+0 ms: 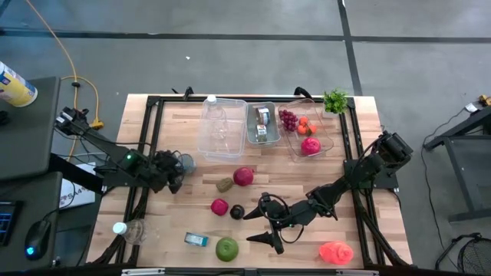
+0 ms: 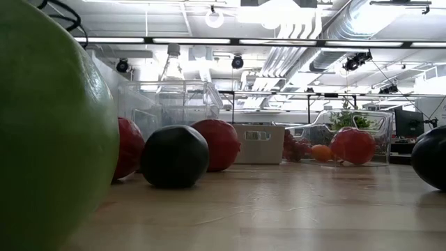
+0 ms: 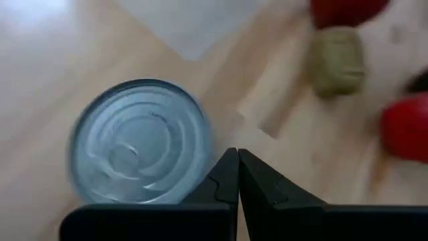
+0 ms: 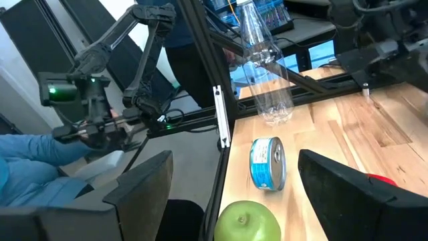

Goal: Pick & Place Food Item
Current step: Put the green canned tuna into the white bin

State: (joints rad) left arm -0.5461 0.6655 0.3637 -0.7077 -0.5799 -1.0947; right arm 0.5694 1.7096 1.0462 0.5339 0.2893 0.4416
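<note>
The right pincer (image 1: 259,228) is hanging over the near middle of the counter (image 1: 368,253) with its fingers spread wide and nothing between them, so the reach for a food item looks to be still to come, with no grasp made yet. Which item it is after cannot be told for certain. In the right wrist view the green apple (image 4: 247,222) is sitting between the two open fingers, with a small blue tin (image 4: 267,163) lying on its side just beyond it and an empty plastic bottle (image 4: 266,80) standing farther off near the counter's edge. From above, the apple (image 1: 226,248) is lying near the front edge, just beside the pincer, and a dark round fruit (image 1: 237,211) and a red one (image 1: 219,206) are lying close by on its other side. The clear bins (image 1: 311,130) along the far edge are already holding grapes and other produce, and they look like the likely drop place. The left pincer (image 1: 175,170) is moving over the left of the counter, fingers pressed together on nothing, with a silver can (image 3: 139,142) standing just beside its tips. Next, the right arm would probably need to lower around the apple, centre it between the fingers and squeeze before lifting.
</note>
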